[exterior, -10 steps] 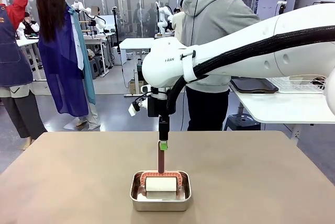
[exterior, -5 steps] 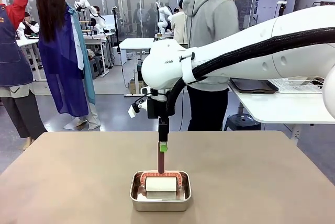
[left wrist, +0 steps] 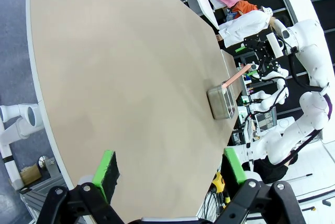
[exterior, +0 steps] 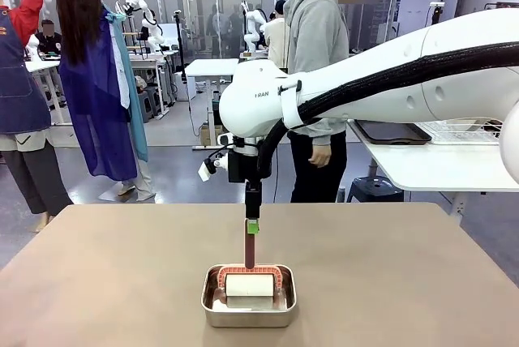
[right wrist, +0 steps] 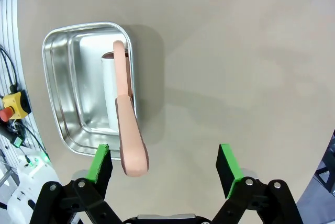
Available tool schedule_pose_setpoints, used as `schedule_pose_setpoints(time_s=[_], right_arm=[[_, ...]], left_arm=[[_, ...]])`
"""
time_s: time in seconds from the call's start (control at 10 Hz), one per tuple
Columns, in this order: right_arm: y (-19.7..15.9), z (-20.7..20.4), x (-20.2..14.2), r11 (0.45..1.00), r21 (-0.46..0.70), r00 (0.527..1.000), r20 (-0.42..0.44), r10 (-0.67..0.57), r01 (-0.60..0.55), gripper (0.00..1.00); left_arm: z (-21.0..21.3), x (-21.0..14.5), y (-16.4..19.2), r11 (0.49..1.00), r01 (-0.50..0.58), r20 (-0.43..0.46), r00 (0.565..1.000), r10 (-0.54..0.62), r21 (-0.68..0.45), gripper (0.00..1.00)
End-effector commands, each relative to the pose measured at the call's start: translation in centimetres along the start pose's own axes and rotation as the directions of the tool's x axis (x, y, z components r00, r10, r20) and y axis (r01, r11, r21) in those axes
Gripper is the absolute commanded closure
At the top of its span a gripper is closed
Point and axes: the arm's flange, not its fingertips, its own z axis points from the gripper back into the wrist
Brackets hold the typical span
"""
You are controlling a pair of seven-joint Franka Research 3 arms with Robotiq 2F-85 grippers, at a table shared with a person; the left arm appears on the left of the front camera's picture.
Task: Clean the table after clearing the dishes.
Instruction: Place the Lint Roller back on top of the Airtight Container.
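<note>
Nearest the robot's side, a small steel pan sat on the brownish table, near its front edge and about midway across. A white roller lay inside the pan, its pinkish handle rising out of it, close to upright.

The right gripper hung directly over the pan, pointing down. In its wrist view the fingers stood wide apart, the handle tip just beside one green pad; contact could not be made out, and nothing was clamped.

The left gripper was held off the table edge, fingers spread wide and empty.

Beyond the far edge, a person in a grey hoodie stood side-on. The tabletop carried no plates or trays.
</note>
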Motion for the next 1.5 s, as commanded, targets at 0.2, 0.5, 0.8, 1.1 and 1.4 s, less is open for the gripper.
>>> schedule_pose_setpoints(time_s=[0.2,0.5,0.8,1.1,1.4], right_arm=[[-2.4,3.5,-6.4,0.928,0.140,0.908,0.199,-0.369,0.346,0.00],[-2.3,4.5,-19.8,0.694,0.394,0.529,0.453,-0.717,0.603,0.00],[1.7,2.9,-31.1,0.471,0.676,0.141,0.484,-0.864,0.567,0.00],[3.2,0.8,-33.8,0.488,0.752,0.047,0.524,-0.850,0.443,0.00],[2.9,1.5,-36.3,0.401,0.786,0.031,0.439,-0.898,0.470,0.00]], left_arm=[[0.4,-0.1,-0.4,1.000,-0.004,-0.013,1.000,0.004,0.006,0.00],[0.4,-0.1,-0.4,1.000,-0.004,-0.013,1.000,0.004,0.006,0.00],[0.4,-0.1,-0.4,1.000,-0.004,-0.013,1.000,0.004,0.006,0.00],[0.4,-0.1,-0.4,1.000,-0.004,-0.013,1.000,0.004,0.006,0.00],[0.4,-0.1,-0.4,1.000,-0.004,-0.013,1.000,0.004,0.006,0.00]])
